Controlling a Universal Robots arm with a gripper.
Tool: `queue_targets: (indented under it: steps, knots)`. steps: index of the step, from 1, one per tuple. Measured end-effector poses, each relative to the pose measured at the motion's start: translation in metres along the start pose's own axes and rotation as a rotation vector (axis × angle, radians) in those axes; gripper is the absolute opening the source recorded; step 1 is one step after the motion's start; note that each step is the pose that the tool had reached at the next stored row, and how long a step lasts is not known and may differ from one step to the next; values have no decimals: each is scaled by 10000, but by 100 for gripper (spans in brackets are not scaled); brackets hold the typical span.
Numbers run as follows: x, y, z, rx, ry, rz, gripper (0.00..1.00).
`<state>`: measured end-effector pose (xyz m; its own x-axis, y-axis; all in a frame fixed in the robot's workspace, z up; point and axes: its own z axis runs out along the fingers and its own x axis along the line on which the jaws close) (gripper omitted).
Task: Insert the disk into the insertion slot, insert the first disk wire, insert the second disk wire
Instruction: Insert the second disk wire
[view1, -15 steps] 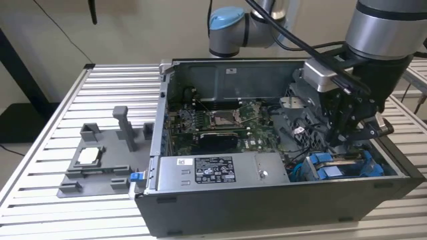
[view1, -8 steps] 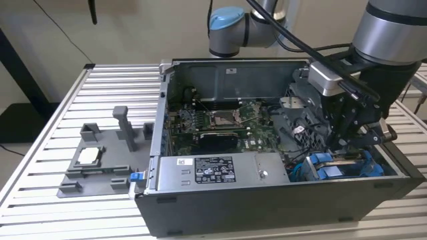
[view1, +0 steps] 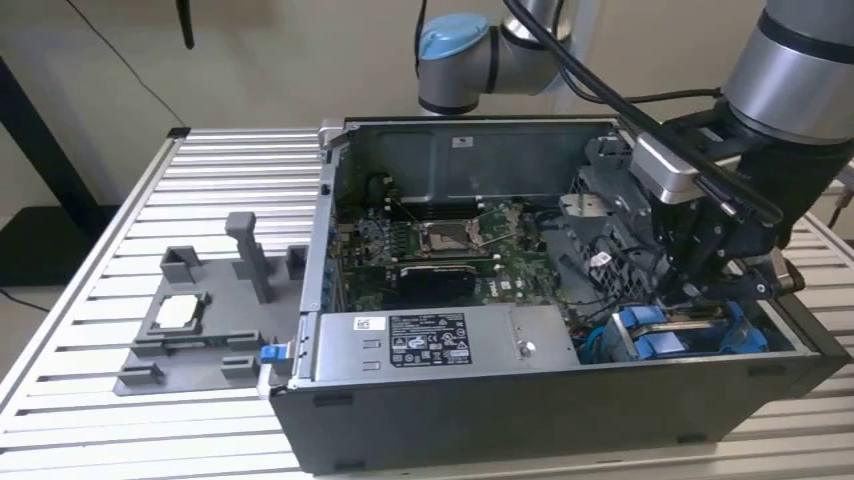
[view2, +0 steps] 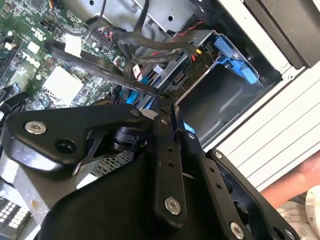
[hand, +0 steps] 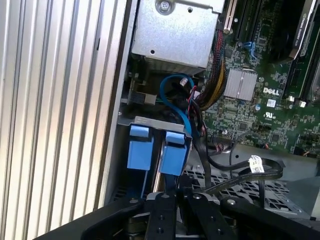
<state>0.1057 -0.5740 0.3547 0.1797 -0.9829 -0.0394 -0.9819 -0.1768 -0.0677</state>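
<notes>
The disk (view1: 683, 335) in its bright blue carrier sits down inside the insertion slot (view1: 787, 345), the grey bay at the case's front corner on the exterior view's right. Its blue carrier ends (hand: 140, 150) show in the first wrist view inside the grey slot frame (hand: 150, 121). My gripper (view1: 701, 300) hangs straight over that bay. In both wrist views the fingers meet at their tips (view2: 167, 106) (hand: 175, 192), shut on the end of a flat black disk wire (view2: 100, 67). That wire (hand: 240, 177) loops away with a white tag on it.
The green motherboard (view1: 441, 240) and silver power supply (view1: 427, 340) fill the rest of the case. A grey tray (view1: 187, 340) holding a small chip lies on the slatted table at the exterior view's left. A hand (view2: 300, 182) is near the case's outer edge. Cables (hand: 180, 100) crowd the bay.
</notes>
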Motion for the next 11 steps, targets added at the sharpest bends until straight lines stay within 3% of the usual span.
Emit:
queue_targets:
  steps: [1,3,5,8,11]
  knots:
    - [14,-8,2,-36,-50,5,16]
    - [32,-14,6,-27,-149,17,16]
    - [51,-20,9,-28,-216,28,16]
    - [99,-55,11,-123,-322,40,16]
    - [131,-68,14,-126,-438,47,16]
